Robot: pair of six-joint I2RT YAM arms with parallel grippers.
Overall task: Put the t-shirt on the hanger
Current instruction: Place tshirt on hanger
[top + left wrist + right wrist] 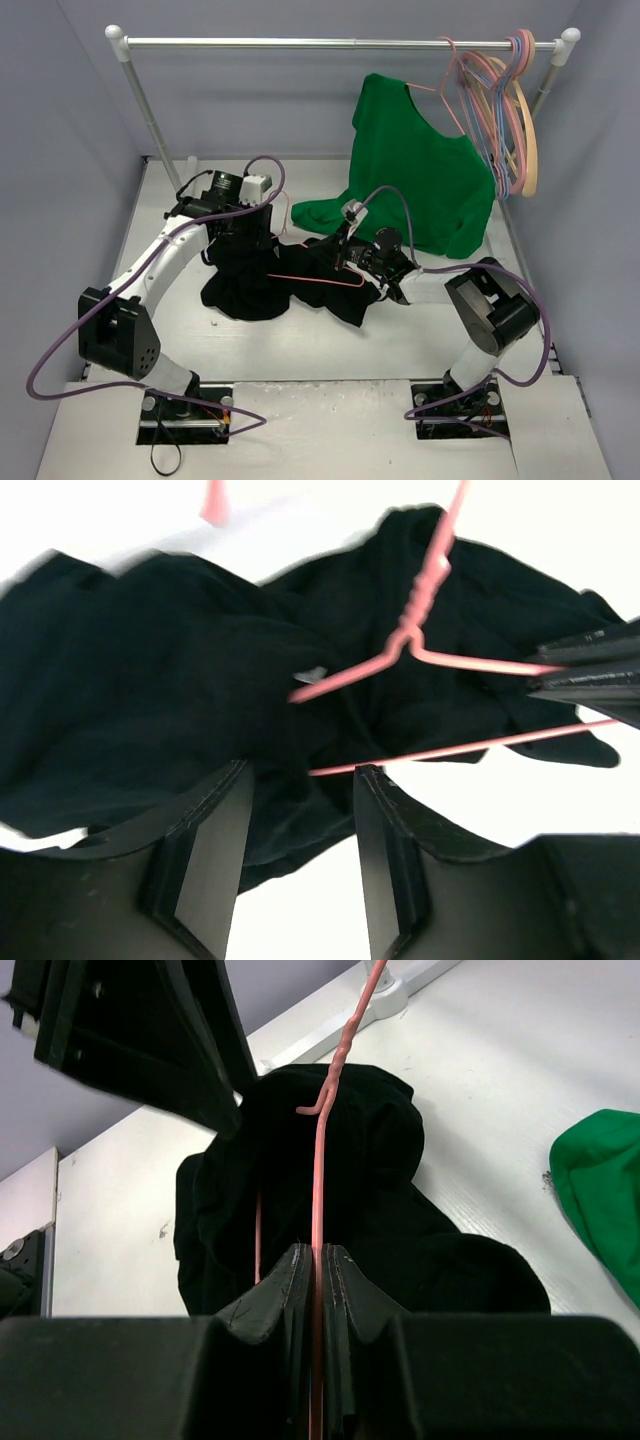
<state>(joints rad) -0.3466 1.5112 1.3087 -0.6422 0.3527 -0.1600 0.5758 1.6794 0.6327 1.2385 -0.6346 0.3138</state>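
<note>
The black t-shirt (255, 285) lies crumpled on the white table. The pink wire hanger (318, 279) rests across it, partly inside the cloth. My right gripper (347, 261) is shut on the hanger's wire; in the right wrist view the wire (320, 1160) runs straight out from between the closed fingertips of the right gripper (318, 1252) over the t-shirt (400, 1210). My left gripper (250, 236) hovers over the shirt's far left part. Its jaws stand open in the left wrist view (302, 772), with the t-shirt (150, 660) just beyond them and a fold reaching between the fingers (215, 850). The hanger (450, 748) crosses near the tips.
A green t-shirt (420, 170) hangs from a hanger off the metal rail (340, 43) and trails onto the table at the back right. A bundle of spare hangers (508, 100) hangs at the rail's right end. Grey walls close in both sides.
</note>
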